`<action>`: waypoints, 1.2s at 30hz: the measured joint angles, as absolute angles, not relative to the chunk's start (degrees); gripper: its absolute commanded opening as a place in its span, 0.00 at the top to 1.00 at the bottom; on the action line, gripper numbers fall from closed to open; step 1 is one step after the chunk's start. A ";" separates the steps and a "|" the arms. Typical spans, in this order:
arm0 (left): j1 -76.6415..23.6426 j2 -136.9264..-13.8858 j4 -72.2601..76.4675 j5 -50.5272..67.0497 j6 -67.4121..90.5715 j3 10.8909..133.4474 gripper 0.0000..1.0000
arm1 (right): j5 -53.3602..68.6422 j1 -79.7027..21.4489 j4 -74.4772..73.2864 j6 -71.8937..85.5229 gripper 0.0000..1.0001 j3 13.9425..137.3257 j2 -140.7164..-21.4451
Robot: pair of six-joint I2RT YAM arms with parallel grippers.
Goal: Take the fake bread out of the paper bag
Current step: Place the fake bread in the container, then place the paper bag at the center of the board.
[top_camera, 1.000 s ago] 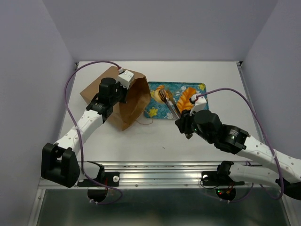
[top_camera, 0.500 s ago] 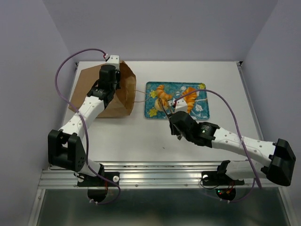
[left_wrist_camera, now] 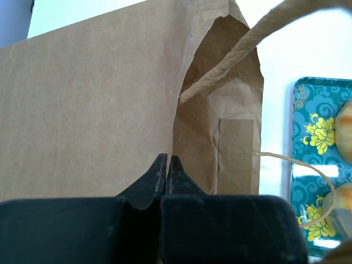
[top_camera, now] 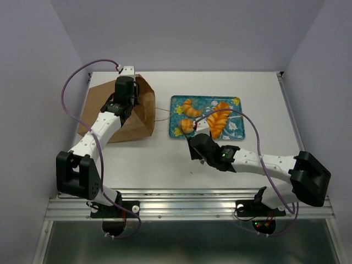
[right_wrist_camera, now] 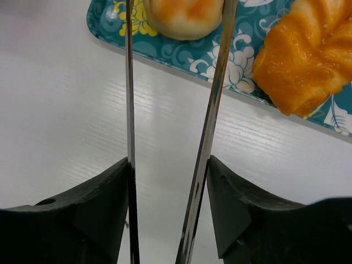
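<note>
The brown paper bag (top_camera: 118, 118) lies at the left of the table, its mouth toward the tray; it fills the left wrist view (left_wrist_camera: 99, 110). My left gripper (top_camera: 123, 104) (left_wrist_camera: 166, 162) is shut on the bag's paper edge. The three breads lie on the teal tray (top_camera: 235, 127): a croissant (top_camera: 191, 107), a round roll (top_camera: 187, 126) (right_wrist_camera: 184, 16) and a braided loaf (top_camera: 219, 118) (right_wrist_camera: 308, 60). My right gripper (top_camera: 192, 144) (right_wrist_camera: 169, 165) is opening around metal tongs (right_wrist_camera: 217, 93). Their arms stand apart and point at the roll from the tray's near edge.
The bag's cord handle (top_camera: 162, 113) (left_wrist_camera: 220, 71) trails between the bag and the tray (right_wrist_camera: 165, 52). White walls close in the table on the left, right and back. The arm bases and a metal rail sit at the near edge.
My left gripper has swung the bag left and back. My right gripper has drawn the tongs back from over the tray to its near-left edge; the roll now shows on the tray.
</note>
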State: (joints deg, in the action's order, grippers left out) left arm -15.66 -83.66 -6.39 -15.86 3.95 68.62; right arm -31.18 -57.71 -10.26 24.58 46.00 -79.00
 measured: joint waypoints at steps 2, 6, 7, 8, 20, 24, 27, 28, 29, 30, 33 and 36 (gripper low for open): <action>-15.66 -83.37 -6.76 -15.84 4.27 68.62 1.00 | -30.83 -57.71 -9.30 24.18 0.32 46.00 -79.26; -15.64 -82.13 -7.38 -15.68 4.73 68.64 1.00 | -29.02 -57.71 -8.56 23.40 0.33 46.00 -78.81; -15.64 -81.62 -7.68 -15.59 4.93 68.86 1.00 | -28.47 -57.71 -8.58 23.24 0.35 46.00 -78.22; -15.64 -81.41 -7.84 -15.55 4.99 69.08 1.00 | -28.25 -57.71 -8.60 23.11 0.37 46.00 -77.78; -13.63 -79.05 -10.83 -13.65 8.08 78.56 1.00 | -31.42 -57.36 -10.31 22.72 0.45 48.66 -68.38; -11.33 -77.80 -10.96 -10.39 10.26 80.82 1.00 | -33.06 -55.79 -10.33 22.37 0.46 50.61 -66.83; -9.50 -76.66 -10.46 -7.01 12.08 81.10 1.00 | -34.24 -52.45 -10.28 22.06 0.46 51.75 -66.46; -8.60 -76.27 -10.33 -5.56 12.88 81.10 1.00 | -34.22 -51.48 -10.24 22.11 0.46 51.88 -66.37; -7.84 -76.09 -10.13 -4.64 13.56 81.10 1.00 | -33.71 -48.86 -10.24 22.31 0.46 51.94 -66.35; -7.07 -76.01 -9.93 -3.51 14.24 81.10 1.00 | -33.26 -46.72 -10.28 22.52 0.46 51.99 -66.35; -2.59 -76.07 -8.58 4.10 17.58 80.88 1.00 | -32.64 -38.37 -10.57 22.85 0.46 52.05 -66.35; 1.72 -76.77 -7.38 8.45 19.84 80.29 1.00 | -32.73 -34.48 -11.18 22.68 0.46 52.86 -66.52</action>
State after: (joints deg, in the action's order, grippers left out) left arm 1.72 -76.77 -7.38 8.45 19.84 80.29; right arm -32.73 -34.48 -11.18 22.68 52.86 -66.52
